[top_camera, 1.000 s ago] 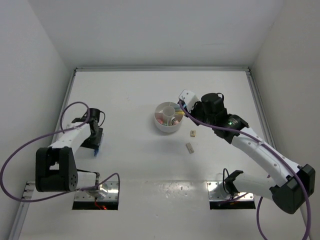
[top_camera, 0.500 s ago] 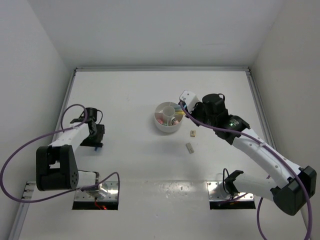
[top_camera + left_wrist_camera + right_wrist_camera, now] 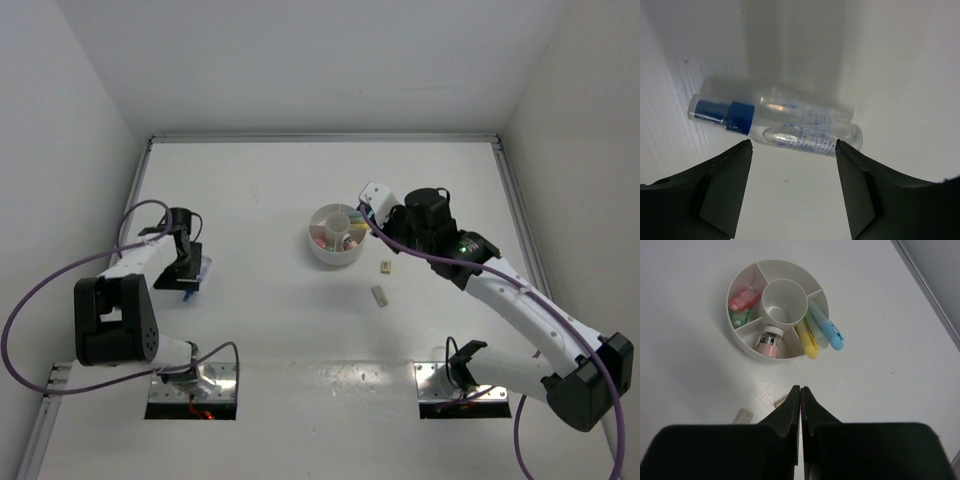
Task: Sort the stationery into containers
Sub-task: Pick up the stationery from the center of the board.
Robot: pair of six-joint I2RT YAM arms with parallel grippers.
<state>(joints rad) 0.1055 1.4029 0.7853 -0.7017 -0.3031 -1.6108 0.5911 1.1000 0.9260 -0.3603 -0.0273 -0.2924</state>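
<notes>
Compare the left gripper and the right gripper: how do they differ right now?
The left gripper is open, the right gripper shut. The left gripper faces a blue-capped clear bottle lying flat; the right gripper faces the white organiser, which already holds stationery. Both hold nothing.

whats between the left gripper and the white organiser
Nothing: in the top view the table between the left gripper and the organiser is bare.

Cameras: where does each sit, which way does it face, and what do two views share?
Top external: above, behind the robot, looking down; left arm and right arm show.
Left wrist: looks down at the blue-capped bottle past its open fingers.
Right wrist: looks down on the organiser past its shut fingers.
Shared: organiser, top and right wrist.
</notes>
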